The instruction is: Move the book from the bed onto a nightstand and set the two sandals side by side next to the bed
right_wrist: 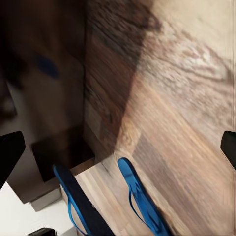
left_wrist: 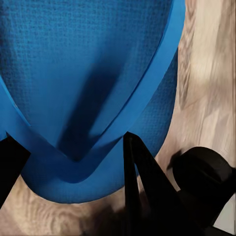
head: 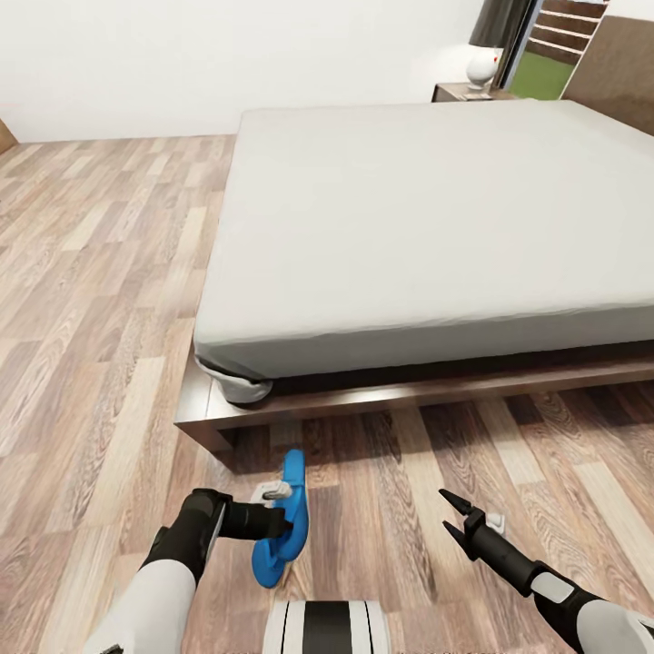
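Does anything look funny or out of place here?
Yes: one blue sandal is up off the wood floor, pinched in the left gripper near the bed corner.

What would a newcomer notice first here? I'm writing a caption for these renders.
The bright blue sandal stands out most, held on edge in the left pincer just above the wood-plank floor, near the bed's foot corner. Behind it, the large bed with its bare pale mattress dominates the room. The right pincer hangs open and empty over the floor to the sandal's right.
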You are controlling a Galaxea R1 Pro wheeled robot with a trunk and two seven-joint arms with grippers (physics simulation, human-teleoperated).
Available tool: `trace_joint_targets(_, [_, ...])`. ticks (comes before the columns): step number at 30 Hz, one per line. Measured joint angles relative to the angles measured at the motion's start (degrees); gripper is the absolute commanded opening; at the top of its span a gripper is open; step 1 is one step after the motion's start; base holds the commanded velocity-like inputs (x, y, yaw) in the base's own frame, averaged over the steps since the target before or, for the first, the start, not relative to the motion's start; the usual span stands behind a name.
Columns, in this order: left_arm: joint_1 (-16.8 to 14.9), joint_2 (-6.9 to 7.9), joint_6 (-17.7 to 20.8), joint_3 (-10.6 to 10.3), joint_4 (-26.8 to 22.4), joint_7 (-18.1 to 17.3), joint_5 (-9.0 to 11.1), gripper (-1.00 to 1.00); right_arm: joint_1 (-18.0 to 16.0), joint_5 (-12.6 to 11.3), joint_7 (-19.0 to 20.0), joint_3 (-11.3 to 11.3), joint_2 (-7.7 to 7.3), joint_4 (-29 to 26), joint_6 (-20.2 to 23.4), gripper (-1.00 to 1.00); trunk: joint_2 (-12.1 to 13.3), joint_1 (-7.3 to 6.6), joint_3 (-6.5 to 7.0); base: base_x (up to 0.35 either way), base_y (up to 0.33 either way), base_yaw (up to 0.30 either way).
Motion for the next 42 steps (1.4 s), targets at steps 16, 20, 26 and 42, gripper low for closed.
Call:
trace_joint_targets(16, [-0.2,0.00,0.1,-7.3,0.1,8.8,7.4,-1.00,0.0,0.0,-0.4,0.0,-0.04,0.0,0.0,1.00,-0.2,0.41,-3.55,0.000,0.000,0.000])
trace_joint_targets(20, [-0.2,0.00,0.1,-7.6,0.2,9.1,7.5,-1.00,0.0,0.0,-0.5,0.0,-0.04,0.0,0.0,1.00,-0.3,0.52,-4.44,0.000,0.000,0.000])
trace_joint_targets(26, [-0.2,0.00,0.1,-10.5,0.2,9.0,7.7,-1.00,0.0,0.0,-0.5,0.0,-0.04,0.0,0.0,1.00,-0.3,0.67,-5.77,0.000,0.000,0.000])
trace_joint_targets(42, [-0.2,0.00,-0.2,-13.3,0.2,8.7,8.8,-1.00,0.0,0.0,-0.5,0.0,0.05,0.0,0.0,1.00,-0.6,1.08,-9.31,0.000,0.000,0.000])
